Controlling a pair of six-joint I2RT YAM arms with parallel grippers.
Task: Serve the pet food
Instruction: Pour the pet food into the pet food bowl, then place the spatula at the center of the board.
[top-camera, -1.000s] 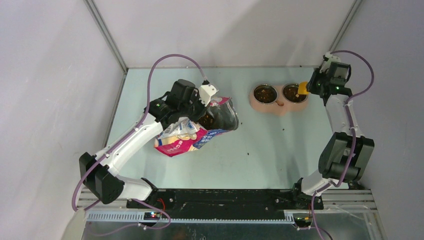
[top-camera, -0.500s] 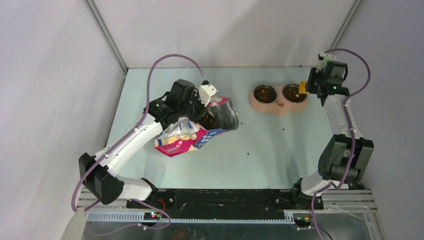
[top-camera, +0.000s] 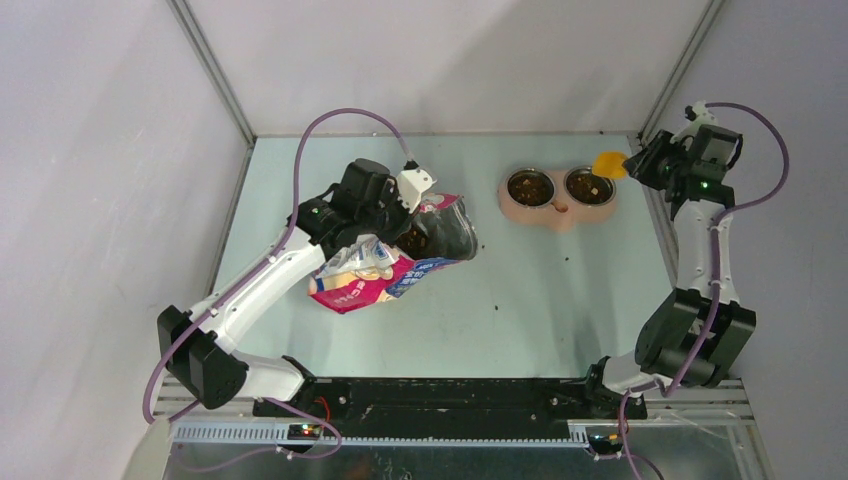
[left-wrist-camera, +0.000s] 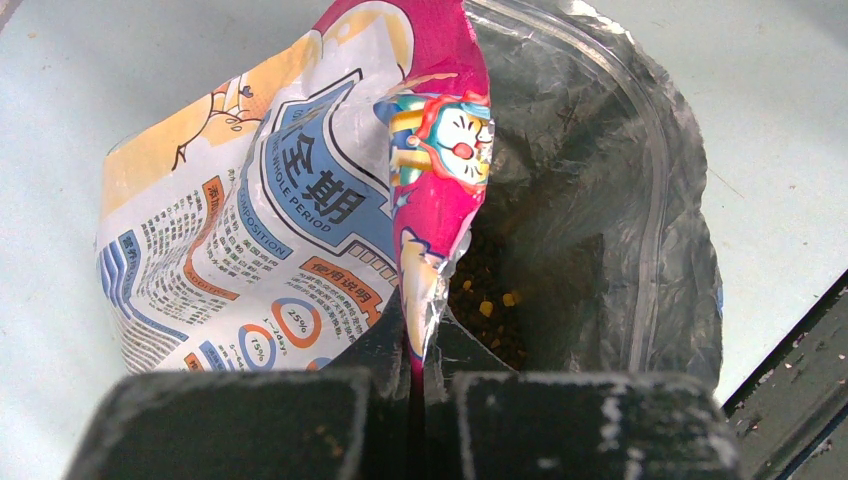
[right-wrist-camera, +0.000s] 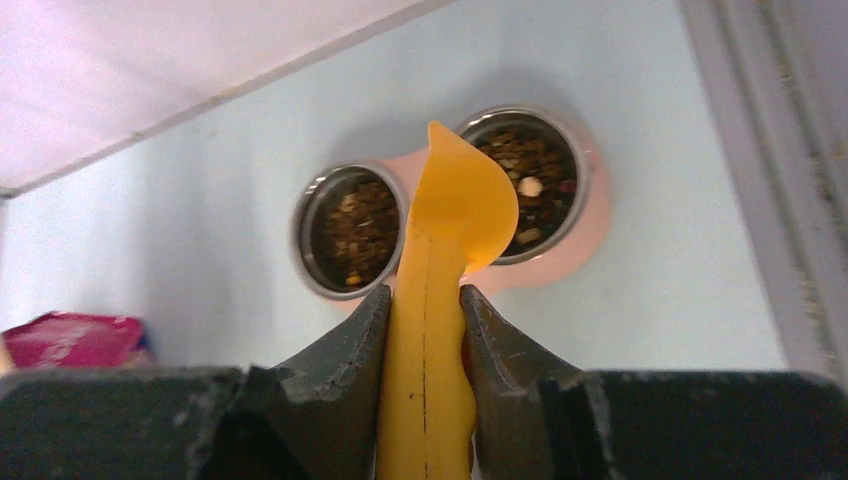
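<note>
Dark brown pet food (left-wrist-camera: 497, 305) lies inside the open pink-and-blue bag (top-camera: 368, 272), which leans on the table left of centre. My left gripper (top-camera: 404, 214) is shut on the bag's torn top edge (left-wrist-camera: 432, 215), holding the mouth open. Pet food also fills both steel bowls (top-camera: 529, 186) (top-camera: 589, 187) of the pink feeder (top-camera: 556, 213). My right gripper (top-camera: 637, 166) is shut on the handle of the yellow scoop (top-camera: 607, 163). In the right wrist view the scoop (right-wrist-camera: 452, 195) hangs above the right bowl (right-wrist-camera: 528, 170) with its back to the camera, so its contents are hidden.
A few stray pellets (top-camera: 566, 258) dot the table in front of the feeder. The enclosure's metal post (top-camera: 683, 68) and right wall stand close behind my right arm. A black rail (top-camera: 450, 396) runs along the near edge.
My right arm has risen and tilted, lifting the scoop higher above the right bowl. The left arm and bag have not moved.
</note>
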